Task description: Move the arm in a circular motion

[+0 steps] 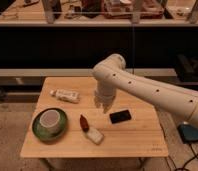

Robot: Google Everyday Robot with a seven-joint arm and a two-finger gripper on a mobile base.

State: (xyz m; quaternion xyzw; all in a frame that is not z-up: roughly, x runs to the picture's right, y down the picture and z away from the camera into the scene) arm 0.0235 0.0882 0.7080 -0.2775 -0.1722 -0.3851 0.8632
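Note:
The arm (152, 92) is cream-white with small dark dots. It reaches in from the right edge and bends at a rounded elbow (110, 70) over the back of the wooden table (137, 142). Its short white gripper (103, 105) points down and hangs above the table's middle. The gripper is left of a black phone (120, 116) and right of a white tube (65, 95), and it touches neither. Nothing shows in the gripper.
A green plate (39, 132) with a white cup (49, 120) on it sits at the table's front left. A red item (84, 122) and a white item (95, 135) lie near the front middle. A blue object (192, 134) rests on the floor at right. Dark shelving (67, 45) stands behind.

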